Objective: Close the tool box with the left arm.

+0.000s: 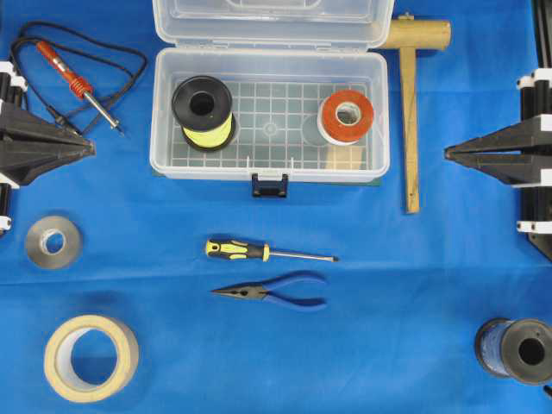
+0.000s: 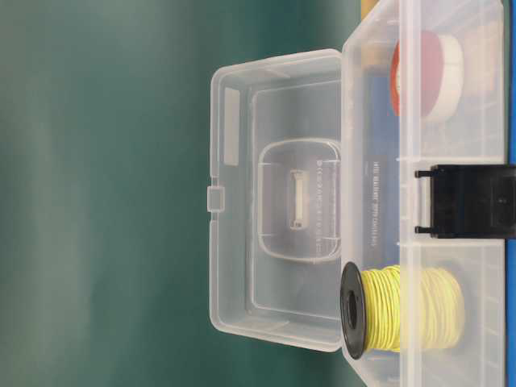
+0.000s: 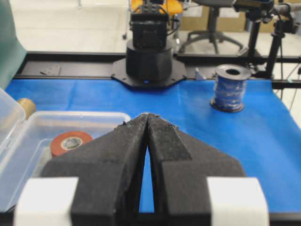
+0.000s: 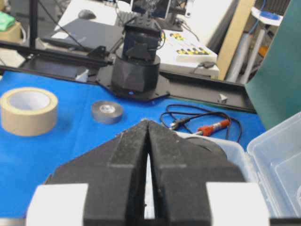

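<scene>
**Both claws closed and empty; tool box open at the far middle of the desk**

Where my left wrist camera looks forward, my left claw fills the near field, its two black fingers pressed tip to tip and holding nothing. My right claw is likewise drawn together and empty. From overhead, each claw sits at its own edge of the blue desk, pointing inward and well apart from the tool box.

Nearest the front edge lie a roll of tan tape at left and a blue wire spool at right. Further in lie the pliers, the screwdriver and a grey tape roll.

Farthest back stands the tool box, its lid raised and its dark latch hanging free. Inside rest a yellow wire spool at left and a red-and-white tape roll at right. A soldering iron lies to its left, a wooden mallet just to its right.
</scene>
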Tool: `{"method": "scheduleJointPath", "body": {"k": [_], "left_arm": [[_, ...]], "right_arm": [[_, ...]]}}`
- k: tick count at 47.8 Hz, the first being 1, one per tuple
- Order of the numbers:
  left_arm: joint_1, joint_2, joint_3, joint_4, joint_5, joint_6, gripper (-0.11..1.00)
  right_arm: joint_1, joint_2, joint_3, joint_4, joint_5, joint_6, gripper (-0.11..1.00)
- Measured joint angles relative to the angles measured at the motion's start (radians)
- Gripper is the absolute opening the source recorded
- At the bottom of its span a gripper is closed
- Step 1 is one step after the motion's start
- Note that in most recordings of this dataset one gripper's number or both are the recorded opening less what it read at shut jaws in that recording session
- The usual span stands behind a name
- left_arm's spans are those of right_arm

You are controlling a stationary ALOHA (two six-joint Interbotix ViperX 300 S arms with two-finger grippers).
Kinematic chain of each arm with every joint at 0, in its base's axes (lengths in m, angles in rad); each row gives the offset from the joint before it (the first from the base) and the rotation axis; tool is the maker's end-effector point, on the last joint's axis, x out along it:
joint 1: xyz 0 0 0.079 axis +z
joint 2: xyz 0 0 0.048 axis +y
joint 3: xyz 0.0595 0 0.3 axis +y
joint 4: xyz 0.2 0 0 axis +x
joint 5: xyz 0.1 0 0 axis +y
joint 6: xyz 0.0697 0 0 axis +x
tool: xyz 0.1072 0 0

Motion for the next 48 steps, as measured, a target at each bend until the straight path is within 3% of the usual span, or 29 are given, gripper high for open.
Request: {"method": "scheduleJointPath", "body": {"k": [6,17,35,41,48], "left_arm": [[0.008,0.003,-0.029,-0.029,0.014,0.002,0.00],[0.086,0.025,-0.163,-0.034,0.169,0.061,0.00],[0.380,0.222,-0.443,-0.034,0.436,0.176,0.02],[0.460,0.330,-0.529,-0.034,0.522,0.216,0.25],[0.565,0.454,-0.623,-0.023,0.580,0.222,0.68]], "right_arm": [[0.000,0.000,-0.021,0.000,0.021,-0.008,0.00],[0.000,0.003,-0.057,-0.002,0.083,-0.008,0.00],[0.000,0.017,-0.057,-0.002,0.104,-0.008,0.00],[0.000,0.018,-0.058,-0.002,0.118,-0.008,0.00],[0.000,0.021,-0.057,-0.002,0.135,-0.008,0.00]]}}
